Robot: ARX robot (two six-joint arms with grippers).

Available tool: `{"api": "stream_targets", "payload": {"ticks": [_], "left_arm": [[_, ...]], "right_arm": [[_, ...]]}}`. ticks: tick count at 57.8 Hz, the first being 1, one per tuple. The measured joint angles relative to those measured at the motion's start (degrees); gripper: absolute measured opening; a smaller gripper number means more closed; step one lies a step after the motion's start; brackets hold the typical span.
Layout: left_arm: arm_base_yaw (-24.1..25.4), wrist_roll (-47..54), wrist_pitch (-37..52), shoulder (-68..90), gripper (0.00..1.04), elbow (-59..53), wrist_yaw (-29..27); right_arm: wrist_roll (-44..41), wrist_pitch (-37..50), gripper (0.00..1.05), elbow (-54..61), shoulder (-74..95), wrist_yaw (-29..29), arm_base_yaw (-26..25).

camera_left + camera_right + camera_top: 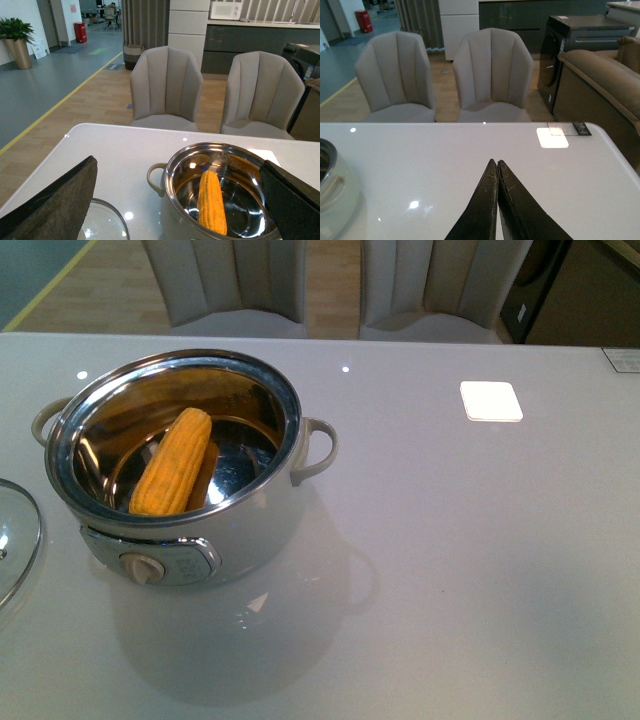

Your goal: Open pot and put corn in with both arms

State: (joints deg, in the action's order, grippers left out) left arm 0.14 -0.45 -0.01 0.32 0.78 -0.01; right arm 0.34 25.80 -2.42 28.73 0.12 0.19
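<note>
Desk: glossy white desk (480,560), reflecting ceiling lights.
Pot: large round cream-white electric pot with steel interior (200,540), lidless, on the desk's left part.
Corn: yellow-orange corn cob (173,463) lying inside the pot, leaning on its wall.
Lid: steel-rimmed glass lid (15,540) flat at the desk's left edge.
Left fingers: dark pads (55,200) spread wide above the desk.
Right fingers: black tips (496,185) pressed together, empty.
Room: two beige upholstered chairs (167,87) behind the desk; wood floor (100,100).

Corn (173,463) inside open pot (230,530)
</note>
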Motion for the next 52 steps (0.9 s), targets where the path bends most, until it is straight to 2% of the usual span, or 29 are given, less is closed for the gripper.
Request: {"api": "stream_targets", "payload": {"ticks": [9,52], "left_arm": [[0.0,0.0,0.0,0.0,0.98,0.0,0.0],[0.0,0.0,0.0,0.0,0.98,0.0,0.0]], "right_arm": [[0.0,0.1,0.02,1.4,-2.5,-0.1,0.0],[0.0,-15.1,0.02,1.4,-18.0,0.0,0.0]]}}
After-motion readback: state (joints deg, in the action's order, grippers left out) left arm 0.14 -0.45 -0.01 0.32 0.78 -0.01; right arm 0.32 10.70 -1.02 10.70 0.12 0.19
